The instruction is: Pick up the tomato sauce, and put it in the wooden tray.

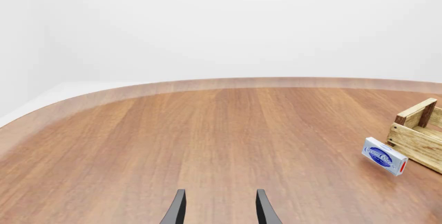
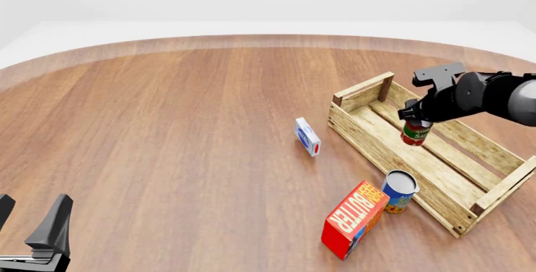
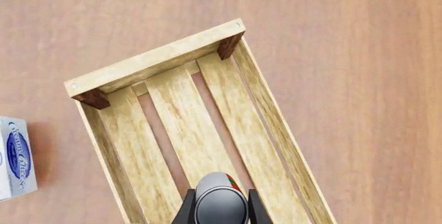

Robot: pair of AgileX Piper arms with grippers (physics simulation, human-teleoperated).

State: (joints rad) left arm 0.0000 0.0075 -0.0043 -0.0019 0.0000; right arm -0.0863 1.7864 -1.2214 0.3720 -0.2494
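The tomato sauce [image 2: 415, 133] is squeezed near its top by the right gripper [image 2: 413, 120], above the wooden tray [image 2: 393, 156], over its middle. Hard, smooth, probably slippery; its round sides are best held. The left gripper [image 1: 219, 207] is spread apart.

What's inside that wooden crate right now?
Nothing rests in the wooden tray; bare slats show. The right hand holds the tomato sauce above it, hiding a small patch of floor.

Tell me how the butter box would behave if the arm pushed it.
The butter box lies flat on its side beside the blue can, so a push would probably slide it. Its flat faces suggest sliding, not rolling. It looks like light cardboard.
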